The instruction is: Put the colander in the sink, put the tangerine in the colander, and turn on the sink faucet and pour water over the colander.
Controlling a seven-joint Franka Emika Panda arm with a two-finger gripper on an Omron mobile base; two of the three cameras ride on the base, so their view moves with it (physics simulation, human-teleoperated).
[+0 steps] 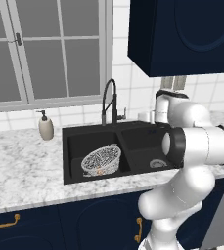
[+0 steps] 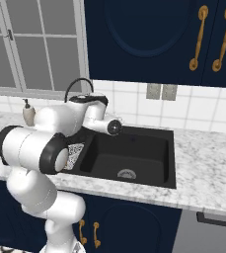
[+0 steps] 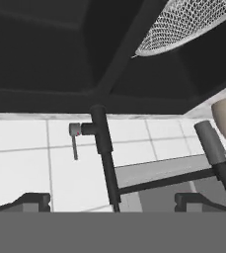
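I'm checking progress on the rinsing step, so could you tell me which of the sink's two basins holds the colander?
The left basin, seen from the left base view: the colander rests tilted there, below the sink faucet. The right basin shows only its bare drain.

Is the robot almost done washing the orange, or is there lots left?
Two steps look done: the colander sits in the left basin of the sink, and the tangerine shows through its mesh. Right now the gripper is open and faces the sink faucet and its small side handle. No water is running, so turning it on over the colander is left.
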